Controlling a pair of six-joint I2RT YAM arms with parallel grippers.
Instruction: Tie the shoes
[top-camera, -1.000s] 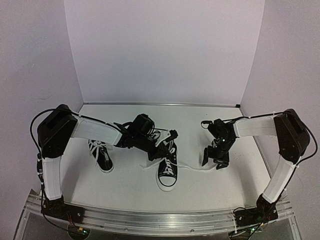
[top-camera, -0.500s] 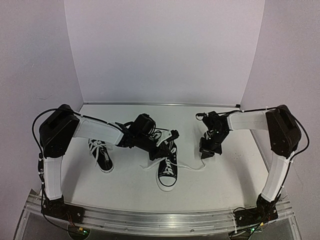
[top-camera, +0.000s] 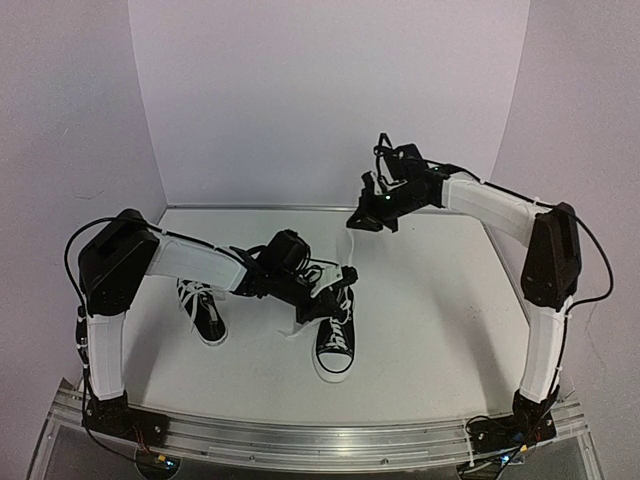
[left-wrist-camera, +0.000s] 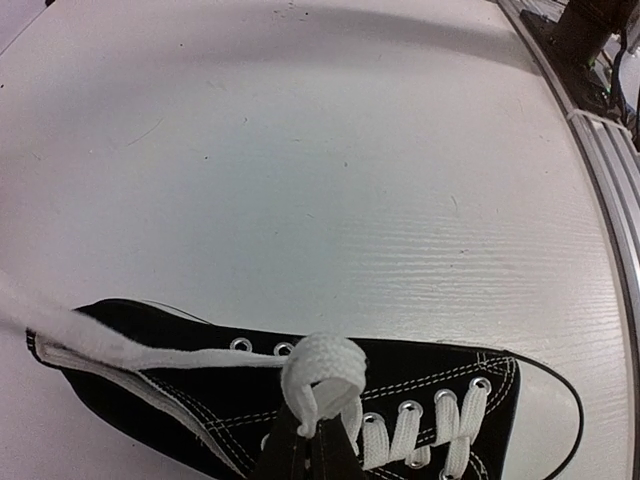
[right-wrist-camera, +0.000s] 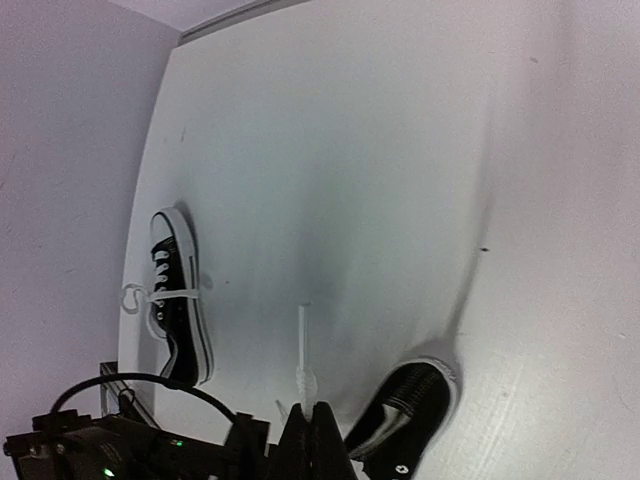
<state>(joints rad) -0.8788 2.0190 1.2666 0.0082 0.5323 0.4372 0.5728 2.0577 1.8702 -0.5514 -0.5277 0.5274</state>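
Your left arm and right arm share one look: white sleeves between chunky black joint housings. Thin black cables loop off the big joints. The left pincer and right pincer are matte black with slim fingers. A green light glows by your right wrist. Both bases are black too.

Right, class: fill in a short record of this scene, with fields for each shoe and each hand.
Surface: white table
Middle shoe: black sneaker, toe towards the arm bases
Other shoe: black sneaker, apart to its left, untouched
Left hand: shut on a lace loop over the middle shoe
Right hand: shut on a lace strand, high above the table
Bow: not yet tied
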